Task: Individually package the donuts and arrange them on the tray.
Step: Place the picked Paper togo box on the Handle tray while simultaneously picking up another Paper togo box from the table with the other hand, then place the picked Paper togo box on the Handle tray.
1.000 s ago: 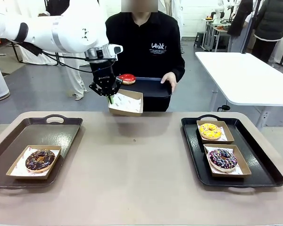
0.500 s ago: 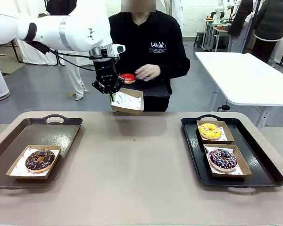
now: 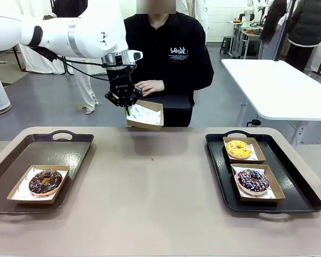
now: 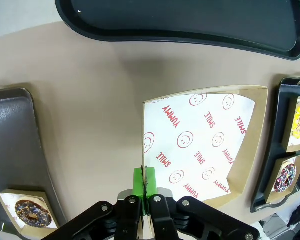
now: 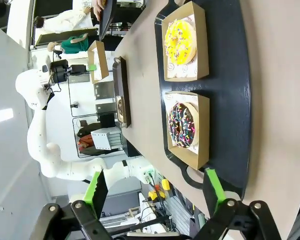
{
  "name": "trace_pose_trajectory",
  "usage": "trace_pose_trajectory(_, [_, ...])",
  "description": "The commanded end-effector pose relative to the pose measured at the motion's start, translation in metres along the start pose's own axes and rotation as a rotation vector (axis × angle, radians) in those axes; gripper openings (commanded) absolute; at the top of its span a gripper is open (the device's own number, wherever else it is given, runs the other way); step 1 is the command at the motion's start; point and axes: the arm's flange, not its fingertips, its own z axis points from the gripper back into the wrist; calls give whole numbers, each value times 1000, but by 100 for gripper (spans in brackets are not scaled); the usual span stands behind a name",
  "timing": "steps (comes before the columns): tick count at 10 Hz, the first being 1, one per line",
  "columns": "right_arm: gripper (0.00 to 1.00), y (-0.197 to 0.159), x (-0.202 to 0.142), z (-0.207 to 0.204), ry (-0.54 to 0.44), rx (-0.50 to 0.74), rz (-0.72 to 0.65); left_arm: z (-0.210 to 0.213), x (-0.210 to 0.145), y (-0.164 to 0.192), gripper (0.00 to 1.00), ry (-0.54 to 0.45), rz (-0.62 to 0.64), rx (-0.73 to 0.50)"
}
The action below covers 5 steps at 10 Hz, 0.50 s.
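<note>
- Front view: left claw is pinched shut on the near-left edge of an empty paper-lined box, holding it tilted in the air above the desk, at the far edge, just in front of the person.
- Person's hand hovers just past the claw, above the box's far side; it is the nearest hand to the box. No red donut is visible here, so I can't tell where it is.
- Well below-left of the left claw: chocolate donut in its box on the left tray.
- Far right of it: yellow donut and purple-brown sprinkled donut, each boxed, on the right tray.
- Left wrist view: green pads pressed together on the box's wall; the box extends up-right from the claw, its liner bare, with red smiley print.
- Right wrist view: right claw is spread wide, holding nothing; the purple-brown donut lies straight ahead and the yellow one beyond it.
</note>
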Motion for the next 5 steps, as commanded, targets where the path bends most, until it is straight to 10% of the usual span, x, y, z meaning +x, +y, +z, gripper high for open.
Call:
trace_pose_trajectory(1, [100,1,2,1,9,4,2,0,-3,2,0,-4,-1,0])
trace_pose_trajectory(5, [100,1,2,1,9,4,2,0,-3,2,0,-4,-1,0])
